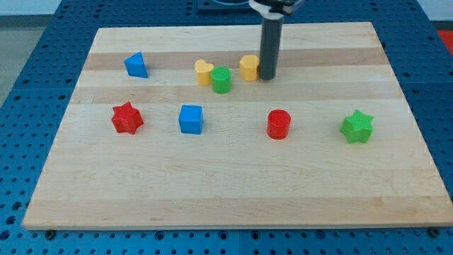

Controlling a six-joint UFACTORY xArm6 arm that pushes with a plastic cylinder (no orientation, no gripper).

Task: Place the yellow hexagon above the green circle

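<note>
1. Camera view, step in hand: the yellow hexagon (248, 67) is judged to be under a push toward the view's left, with the tip (267, 77) set against its right side. The green circle (221, 80) serves as the landmark; the yellow hexagon lies to its right and slightly toward the view's top, close but apart.

2. Camera view, method: the yellow hexagon is to be brought to a spot directly toward the view's top from the green circle. The contact should be kept low and behind the block's middle, so that the block slides straight and does not turn off the tip.

3. Camera view, hazards: a yellow heart (204, 72) lies just to the left of the green circle, nearly touching it. A push carried too far is likely to strike that block. A line angled toward the view's bottom is likely to knock the green circle out of place.

4. Camera view, pose: the rod stands upright and enters from the view's top edge. No claw is fitted, so nothing is opened, closed or held; the block is only pressed from the side.

5. Camera view, surroundings: the remaining blocks lie well apart from the green circle and are not involved.
</note>
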